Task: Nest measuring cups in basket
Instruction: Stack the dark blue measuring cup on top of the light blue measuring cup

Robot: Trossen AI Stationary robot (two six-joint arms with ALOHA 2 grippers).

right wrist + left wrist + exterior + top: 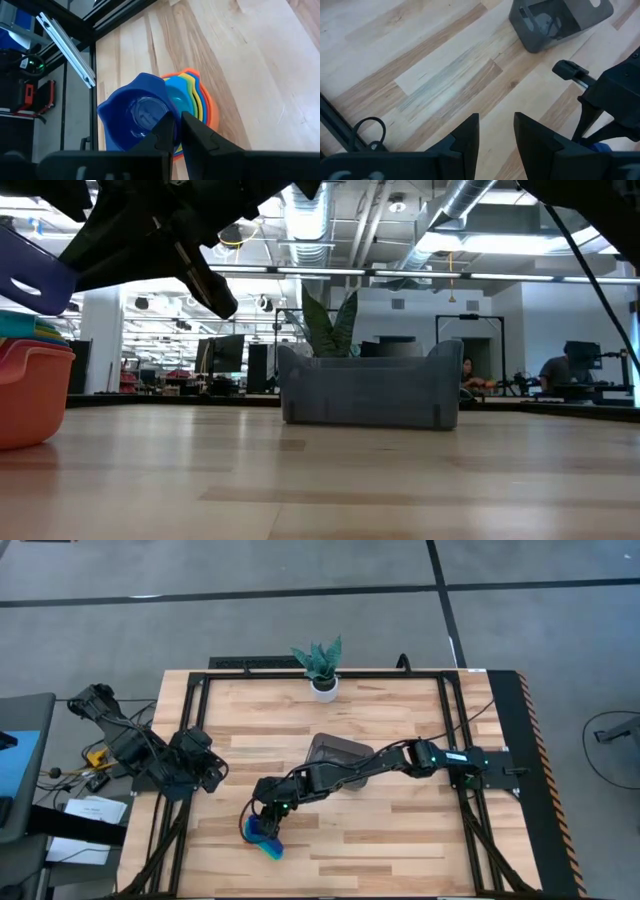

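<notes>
So the measuring cups are sitting as one nested stack on the tabletop, right under the right hand, and well short of the basket behind that arm. The right hand is pinching the rim of the blue cup, which rides tilted above the stack, not seated in it. My guess is it grips by the rim because that thin wall is the easiest thing to clamp, and the cup is angled either going onto or coming off the pile; can't tell which.

The right wrist view is the one best showing the colour rings (orange outermost, then yellow, green, light blue). The low view shows the orange cup resting flat on the wood and the basket upright with the plant behind it. Overhead shows the layout, plus the left hand parked off at the side edge, fingers mostly closed, holding nothing.
</notes>
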